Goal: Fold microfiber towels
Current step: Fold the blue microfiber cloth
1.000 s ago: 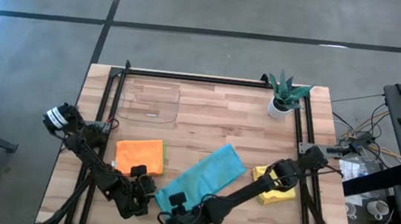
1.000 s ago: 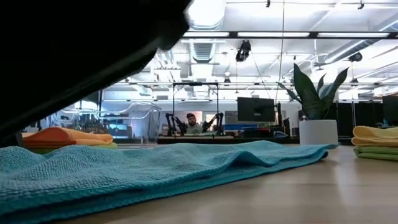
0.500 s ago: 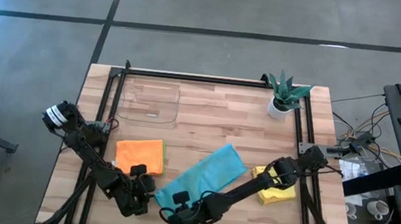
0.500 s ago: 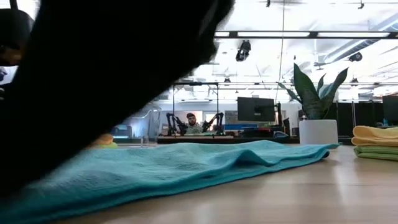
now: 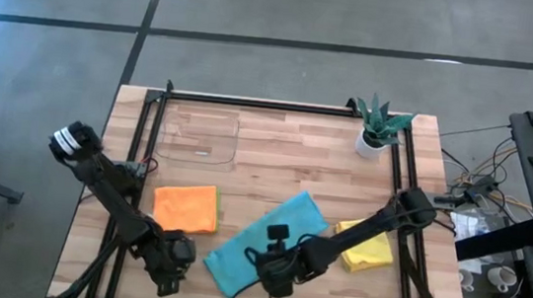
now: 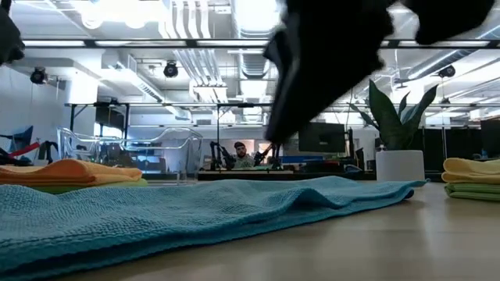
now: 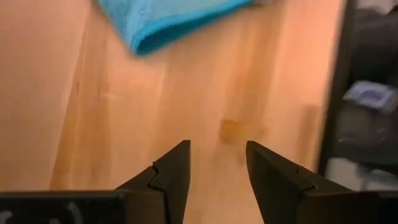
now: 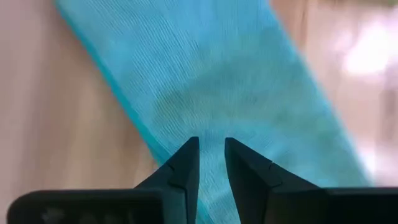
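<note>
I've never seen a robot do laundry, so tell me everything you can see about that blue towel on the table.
The blue towel is a teal cloth with a fine ribbed weave, looking soft and fuzzy. It lies folded into a long strip, set diagonally on the wooden table near the front edge, with gentle ripples seen from table height. The orange towel lies to one side and the yellow towel to the other. The right hand hangs just over it, fingers narrowly apart. The left hand is open over bare wood beside its front corner.

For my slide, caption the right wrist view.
Right gripper poised over the teal towel spread on the wooden table.
</note>
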